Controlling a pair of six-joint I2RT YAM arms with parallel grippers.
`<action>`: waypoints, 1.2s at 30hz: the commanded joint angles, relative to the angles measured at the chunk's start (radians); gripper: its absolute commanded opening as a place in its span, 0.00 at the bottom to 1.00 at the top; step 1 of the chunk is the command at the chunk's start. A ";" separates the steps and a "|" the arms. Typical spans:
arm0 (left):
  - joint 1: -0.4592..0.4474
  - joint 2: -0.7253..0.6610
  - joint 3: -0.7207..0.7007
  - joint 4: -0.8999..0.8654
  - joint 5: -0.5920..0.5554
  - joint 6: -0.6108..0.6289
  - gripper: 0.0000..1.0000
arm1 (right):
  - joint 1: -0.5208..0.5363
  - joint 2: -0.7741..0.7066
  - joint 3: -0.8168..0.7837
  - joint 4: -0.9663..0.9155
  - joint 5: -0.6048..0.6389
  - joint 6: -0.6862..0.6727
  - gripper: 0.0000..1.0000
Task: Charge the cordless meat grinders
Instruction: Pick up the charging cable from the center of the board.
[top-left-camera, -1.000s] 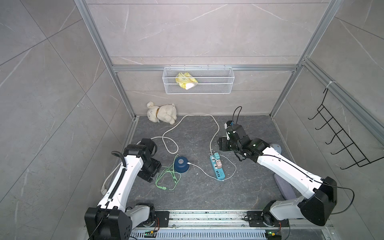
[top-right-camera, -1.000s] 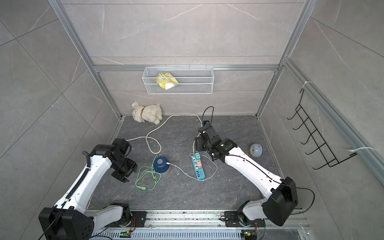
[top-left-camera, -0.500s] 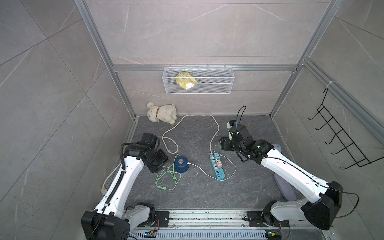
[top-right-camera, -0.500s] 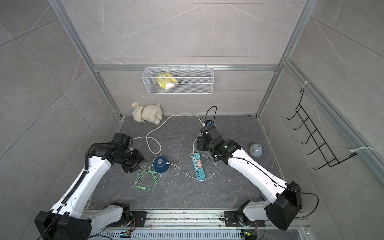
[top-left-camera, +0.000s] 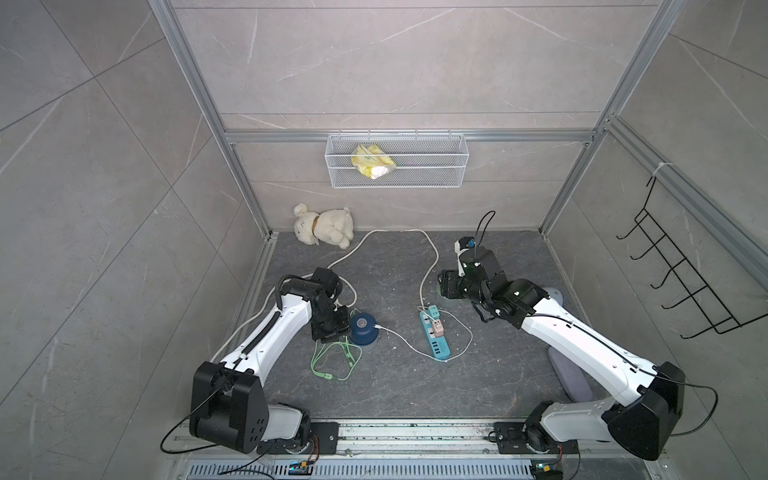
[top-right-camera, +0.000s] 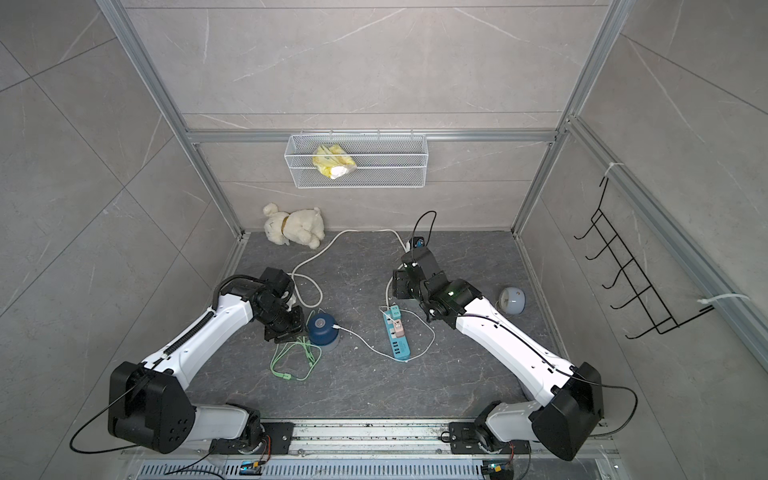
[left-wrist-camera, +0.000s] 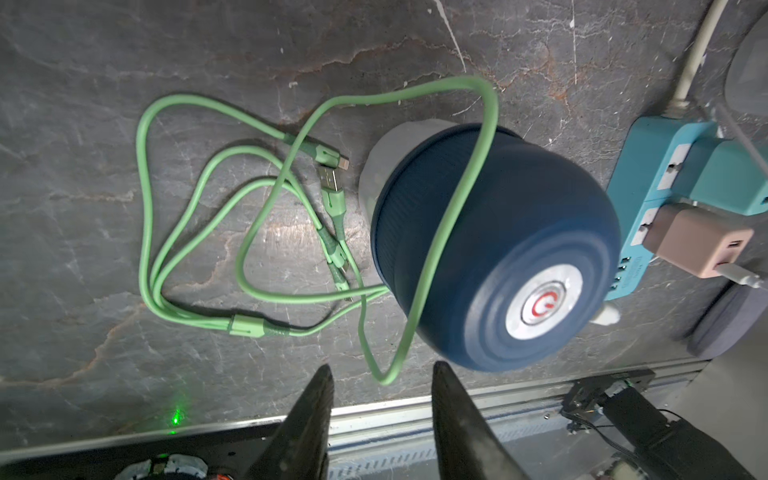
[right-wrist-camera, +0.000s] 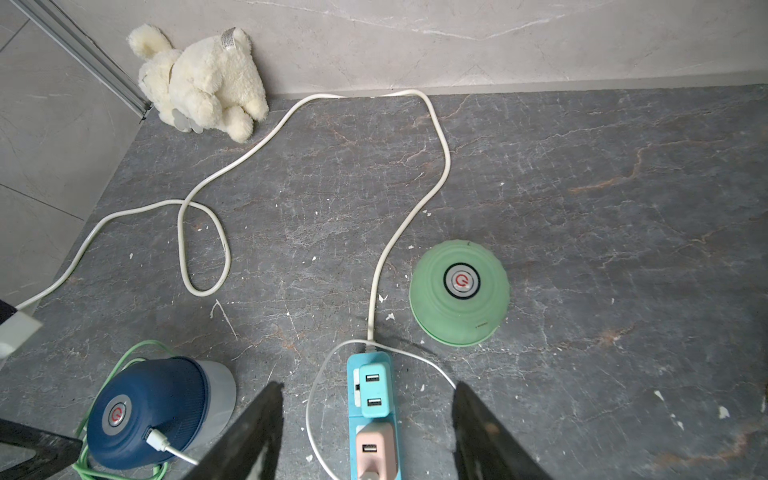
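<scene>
- Left hand (left-wrist-camera: 380, 370): fingers apart with a narrow gap and nothing pinched. It sits low over the tabletop (top-left-camera: 395, 395), just beside the navy grinder (left-wrist-camera: 498, 249).
- We see a raised loop of the green cable (left-wrist-camera: 145, 208) crossing the navy grinder's dome and dipping between the left fingertips. We cannot tell whether it touches them.
- The rest of the green cable lies in loose coils on the tabletop beside that grinder, with its plugs lying loose.
- The navy grinder stands upright on the robot's left side of the tabletop in both top views, clear base down and silver button up.
- A white cable (right-wrist-camera: 166, 446) is plugged into its side and runs to the pink adapter (right-wrist-camera: 374, 451) on the blue power strip (top-left-camera: 436, 349).
- Right hand (right-wrist-camera: 366, 384): fingers wide and holding nothing, above the cord end of the power strip.
- The mint green grinder (right-wrist-camera: 459, 293) stands upright on the tabletop, button up, just beside the strip's cord end. The strip's white cord passes near it, apart.
- In a top view we only see its edge under the right hand.
- A teal adapter (right-wrist-camera: 374, 388) sits on the strip next to the pink one.
- A plush toy (top-left-camera: 324, 226) lies in the back left corner.
- A wire basket (top-left-camera: 436, 166) on the back wall holds a yellow packet (top-left-camera: 372, 161).
- A pale ball gadget (top-right-camera: 512, 300) sits near the right wall.
</scene>
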 joint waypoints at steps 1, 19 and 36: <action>-0.002 0.014 -0.028 0.029 -0.010 0.094 0.38 | -0.004 -0.033 -0.010 0.013 0.027 -0.002 0.65; -0.004 -0.026 -0.032 0.066 -0.128 0.192 0.01 | -0.008 -0.072 -0.015 0.021 0.051 -0.003 0.66; 0.002 0.007 0.836 -0.187 -0.516 0.054 0.00 | -0.011 0.022 0.102 0.084 -0.173 -0.087 0.63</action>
